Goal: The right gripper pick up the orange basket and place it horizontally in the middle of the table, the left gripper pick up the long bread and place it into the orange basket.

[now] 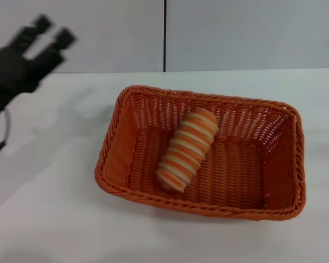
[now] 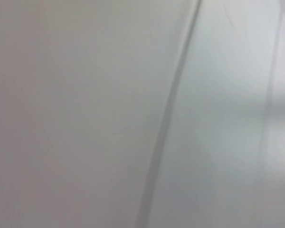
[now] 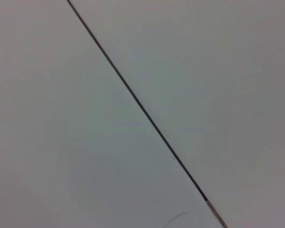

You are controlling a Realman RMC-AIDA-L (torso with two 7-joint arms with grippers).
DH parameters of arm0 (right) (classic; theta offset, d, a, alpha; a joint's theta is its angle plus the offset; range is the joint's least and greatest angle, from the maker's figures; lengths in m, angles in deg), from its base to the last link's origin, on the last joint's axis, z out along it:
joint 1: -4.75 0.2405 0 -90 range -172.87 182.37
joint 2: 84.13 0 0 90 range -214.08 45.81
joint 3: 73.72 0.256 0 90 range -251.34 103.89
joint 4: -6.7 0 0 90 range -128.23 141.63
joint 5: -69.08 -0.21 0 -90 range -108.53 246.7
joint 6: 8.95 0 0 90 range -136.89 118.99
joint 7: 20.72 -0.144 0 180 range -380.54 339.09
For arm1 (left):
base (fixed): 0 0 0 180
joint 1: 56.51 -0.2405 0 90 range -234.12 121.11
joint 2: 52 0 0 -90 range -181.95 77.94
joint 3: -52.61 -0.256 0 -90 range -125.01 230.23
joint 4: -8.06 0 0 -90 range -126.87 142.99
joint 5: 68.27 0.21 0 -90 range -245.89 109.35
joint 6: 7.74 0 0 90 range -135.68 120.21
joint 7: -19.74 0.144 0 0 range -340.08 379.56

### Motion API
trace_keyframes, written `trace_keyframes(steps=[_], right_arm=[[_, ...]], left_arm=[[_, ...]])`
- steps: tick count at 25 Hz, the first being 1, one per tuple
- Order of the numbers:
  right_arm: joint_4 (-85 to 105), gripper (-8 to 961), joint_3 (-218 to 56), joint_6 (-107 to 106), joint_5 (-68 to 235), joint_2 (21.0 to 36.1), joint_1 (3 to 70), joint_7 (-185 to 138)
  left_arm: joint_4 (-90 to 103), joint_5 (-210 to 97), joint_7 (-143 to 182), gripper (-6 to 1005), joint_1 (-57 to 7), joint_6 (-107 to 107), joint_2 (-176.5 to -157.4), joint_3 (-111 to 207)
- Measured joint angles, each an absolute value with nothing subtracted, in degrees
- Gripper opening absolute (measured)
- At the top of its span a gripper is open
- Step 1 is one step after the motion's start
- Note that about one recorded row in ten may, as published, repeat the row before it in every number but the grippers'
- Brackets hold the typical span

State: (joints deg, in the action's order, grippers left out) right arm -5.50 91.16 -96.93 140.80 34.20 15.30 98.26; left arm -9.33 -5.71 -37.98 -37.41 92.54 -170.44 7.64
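The orange basket (image 1: pixel 274 164) lies lengthwise across the middle of the white table (image 1: pixel 49 208) in the head view. Inside it rests the long bread (image 1: pixel 186 149), striped orange and cream, tilted diagonally on the basket's floor. My left gripper (image 1: pixel 49 30) hovers high at the far left, well away from the basket, open with nothing between its fingers. The right gripper is out of view. Both wrist views show only pale wall with a dark seam.
A grey wall with a vertical dark seam (image 1: pixel 164 35) stands behind the table's far edge. A thin cable (image 1: pixel 1 143) hangs from the left arm at the left edge.
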Motion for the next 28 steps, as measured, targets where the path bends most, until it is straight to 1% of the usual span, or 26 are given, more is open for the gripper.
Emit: trace_keyframes(steps=[3, 5, 10, 28], right_arm=[[-5.48, 470, 91.22, -96.8, 140.72, 34.21, 15.32, 98.22], [-5.18, 470, 91.25, -96.77, 140.25, 34.36, 15.53, 98.2], [-4.18, 470, 91.25, -96.7, 138.58, 34.43, 15.94, 98.29], [-4.19, 470, 91.25, -96.13, 138.42, 34.45, 17.13, 98.37]], left_arm=[[-5.53, -11.1, -32.42, 851, -38.9, 95.12, -170.47, 9.13], [1.2, -17.49, -23.2, 853, -40.12, 99.41, -170.65, 12.26], [7.1, -20.19, -11.27, 825, -40.51, 102.73, -170.69, 16.49], [8.71, -20.36, -8.19, 825, -40.18, 102.49, -170.63, 18.95]])
